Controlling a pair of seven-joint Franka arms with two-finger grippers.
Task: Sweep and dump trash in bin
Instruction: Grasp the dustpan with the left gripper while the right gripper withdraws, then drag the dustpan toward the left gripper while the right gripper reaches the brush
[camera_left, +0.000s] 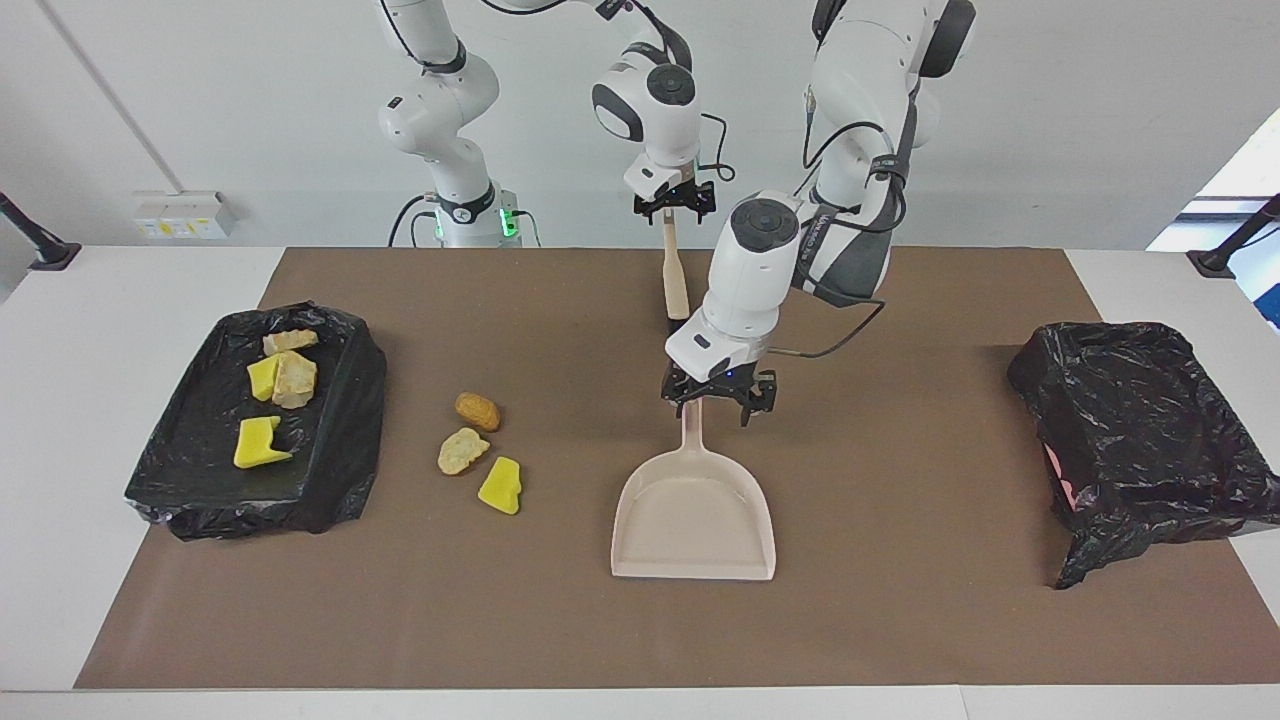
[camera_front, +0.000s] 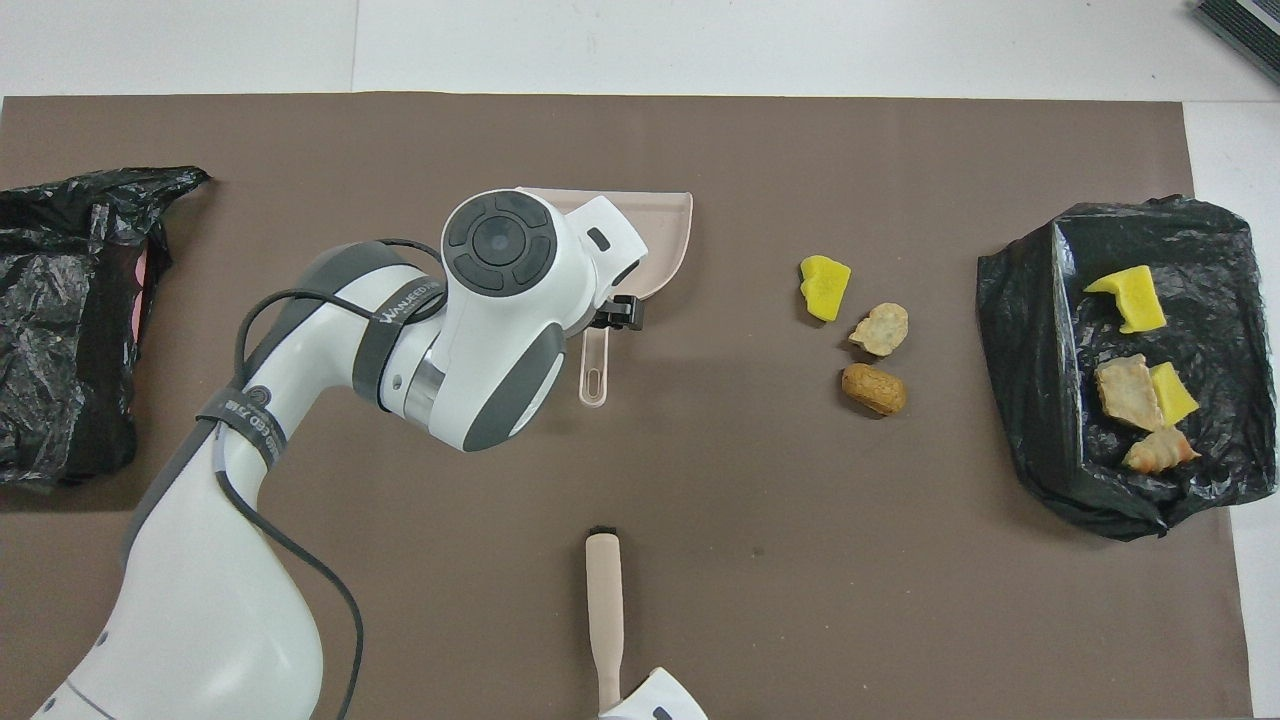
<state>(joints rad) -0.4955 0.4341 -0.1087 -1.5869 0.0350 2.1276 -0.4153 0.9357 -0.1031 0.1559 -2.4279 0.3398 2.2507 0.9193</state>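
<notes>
Currently the left pincer (camera_left: 718, 398) is well above the handle of the beige dustpan (camera_left: 695, 510), fingers spread and not visibly clamped. The right pincer (camera_left: 675, 205) is open at the brush's handle end. Three scraps of trash (camera_left: 480, 450) lie on the brown mat beside the dustpan, toward the right arm's end of the bench; four more sit in the black-lined tray (camera_left: 340, 450) at that end. A good grasp probably means closing squarely on the handle before lifting, keeping the pan flat, mouth toward the scraps. The facing view shows both pincers; the overhead view hides the left one under its wrist but shows the handle's hanging hole.
</notes>
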